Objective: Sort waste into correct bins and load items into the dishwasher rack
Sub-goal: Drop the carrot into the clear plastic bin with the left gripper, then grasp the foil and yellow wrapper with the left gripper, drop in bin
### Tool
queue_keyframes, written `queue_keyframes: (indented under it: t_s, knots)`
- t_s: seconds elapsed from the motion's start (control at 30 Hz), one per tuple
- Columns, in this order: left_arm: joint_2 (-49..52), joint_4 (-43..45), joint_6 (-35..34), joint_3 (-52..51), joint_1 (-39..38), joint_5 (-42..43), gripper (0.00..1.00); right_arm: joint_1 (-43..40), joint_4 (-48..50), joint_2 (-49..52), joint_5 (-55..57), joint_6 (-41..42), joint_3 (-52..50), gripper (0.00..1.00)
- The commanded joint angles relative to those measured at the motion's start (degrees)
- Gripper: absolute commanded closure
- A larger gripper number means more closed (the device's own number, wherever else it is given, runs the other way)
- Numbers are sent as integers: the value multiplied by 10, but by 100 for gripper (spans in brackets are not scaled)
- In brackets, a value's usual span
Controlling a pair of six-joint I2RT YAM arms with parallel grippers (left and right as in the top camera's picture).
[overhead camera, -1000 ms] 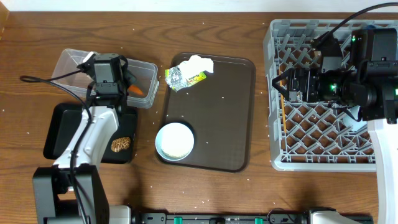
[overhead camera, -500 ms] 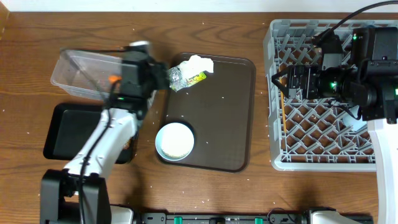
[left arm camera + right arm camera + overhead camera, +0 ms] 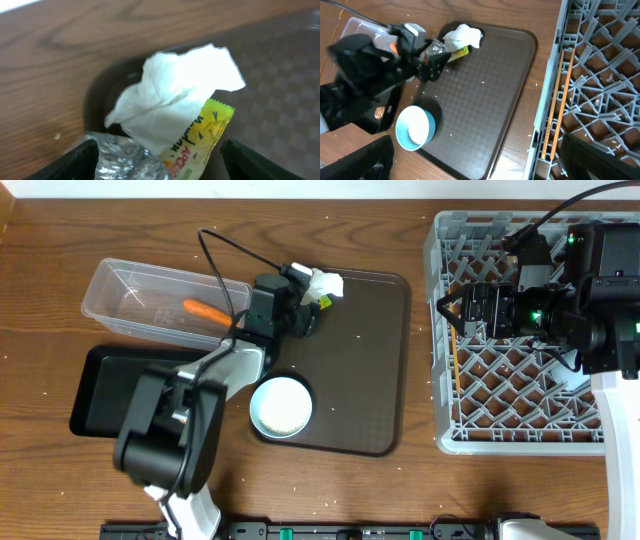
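Swinging off the clear tub (image 3: 120, 280), where the carrot (image 3: 205, 310) now lies, the left tool (image 3: 160, 165) hangs spread around the foil wrapper (image 3: 200, 135) and tissue (image 3: 175, 95) at the 11 o'clock corner of the brown tray (image 3: 370, 360); wrapper sorting looks next. Meanwhile the right tool (image 3: 448, 312) waits spread above the rack (image 3: 500, 410).

The left claw (image 3: 303, 310) reaches far forward and low, its arm stretched out and its fingers (image 3: 75, 160) spread wide. The right claw (image 3: 448, 311) hangs raised, aimed toward the left one, fingers likewise parted.
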Motion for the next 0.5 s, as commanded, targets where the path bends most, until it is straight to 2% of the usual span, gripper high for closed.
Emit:
queue_keyframes:
  t_s: [0.0,0.17,0.2,0.27,0.47]
  knots:
    - [25,19,17,11,-1,8,21,4,0,0,-7,11,-1,1]
    - [49,21,17,11,-8,14,25,4,-3,0,-7,11,-1,1]
    - [54,21,17,11,-12,14,28,4,-3,0,-7,12,-1,1]
    - [59,18,17,11,-18,14,37,4,-3,0,-7,16,-1,1]
    - [59,-20,16,11,-42,14,75,4,-9,0,-7,21,-1,2]
